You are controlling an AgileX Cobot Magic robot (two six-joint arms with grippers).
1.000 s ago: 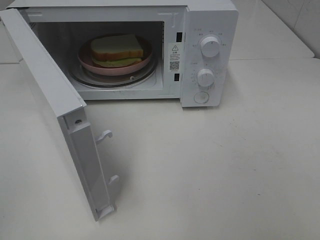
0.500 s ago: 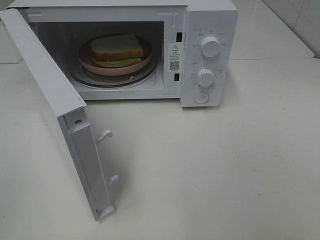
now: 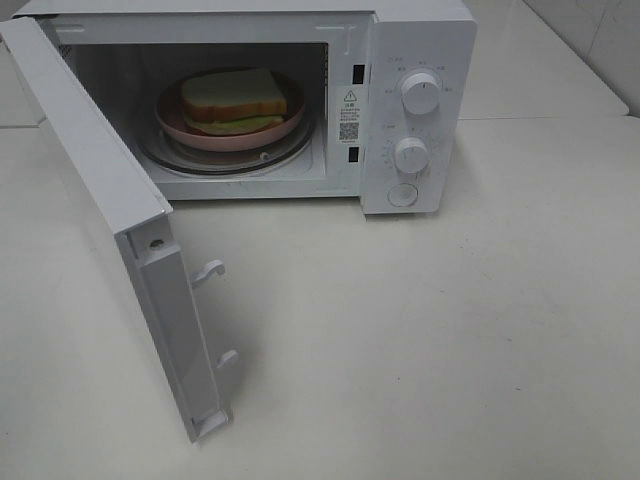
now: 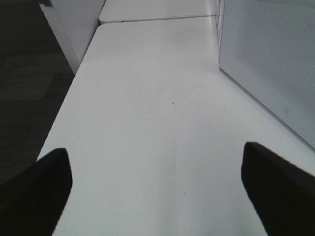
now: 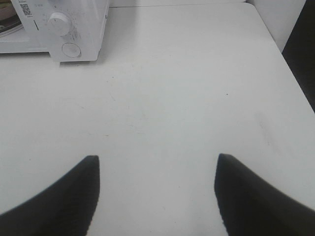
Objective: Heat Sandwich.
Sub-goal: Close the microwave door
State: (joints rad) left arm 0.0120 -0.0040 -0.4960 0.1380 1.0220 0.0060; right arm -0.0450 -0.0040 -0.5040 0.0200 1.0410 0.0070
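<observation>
Anchor: Sandwich position, please. Where is it right now?

Spotter: Inside the oven! The white-bread sandwich with tan crust and pale green filling [image 3: 235, 98] lies on a round pink plate [image 3: 292, 127]. That plate sits on the round glass turntable [image 3: 290, 152] of the boxy white microwave oven [image 3: 420, 35]. The oven stands at the far edge of the plain white counter [image 3: 450, 330], left of middle.

Anchor: And the door?

Spotter: Wide open. The flat white microwave door [image 3: 90, 165] swings out from the oven's left side toward the counter's near-left corner. Two small white latch hooks [image 3: 210, 268] jut from its free edge.

Anchor: Controls?

Spotter: On the right-hand panel a round white upper knob [image 3: 421, 92] sits above a round white lower knob [image 3: 411, 155]. A round white button [image 3: 403, 195] sits beneath them both.

Anchor: Now the claws.

Spotter: The left gripper [image 4: 155, 153] hangs over the counter with its black fingers [image 4: 44, 187] spread wide, and only white surface shows between them. The right gripper [image 5: 157, 158] looks the same, with its dark fingers [image 5: 256, 196] parted wide and gripping no object. It is above the counter, well in front of the knob panel, with the counter's right edge close by.
</observation>
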